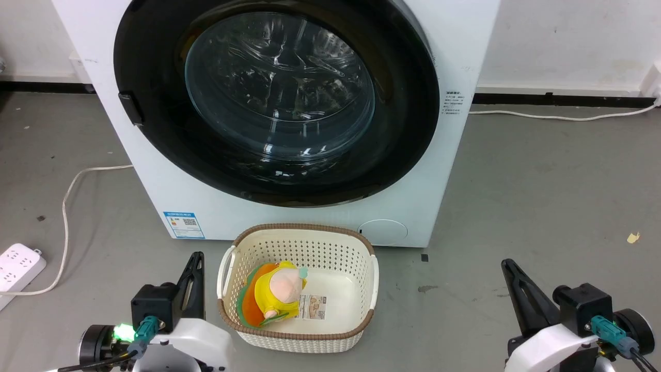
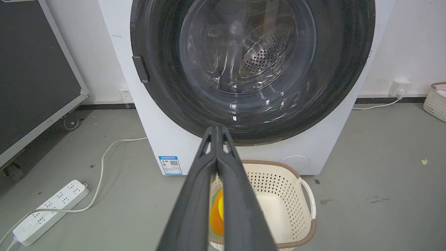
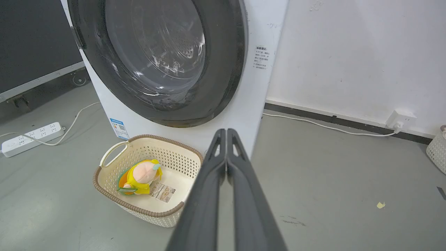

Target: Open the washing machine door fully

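A grey floor (image 1: 542, 206) and a white wall (image 1: 568, 36) are seen, pretty plain setup. The washing machine (image 1: 289, 219) is parked against that wall, front facing the robot. The washing machine door (image 1: 279, 98) is found shut flat against the machine's front, its glossy black ring taking up nearly the full width, and bits of the perforated drum can be made out through the glass bowl. A small black tab (image 1: 130, 108) is spotted on the door's left edge. A blue sticker (image 1: 184, 225) is stuck low on the front panel, left side.

Right in front of the machine, a cream basket (image 1: 302, 227) with a brown rim has been set on the floor, and a yellow plush toy (image 1: 279, 289) is lying inside it towards the left. A white power strip (image 1: 18, 266) is laid on the floor well off to the left, with a white cable (image 1: 67, 206) trailing away from it.

The left gripper (image 1: 197, 256) is held low just left of the basket, its fingers (image 2: 195, 195) pressed together with nothing between them. Same deal for the right gripper (image 1: 508, 264), well to the right of the basket: fingers (image 3: 205, 195) closed up, nothing held. Both are kept well apart from the door, no contact made.
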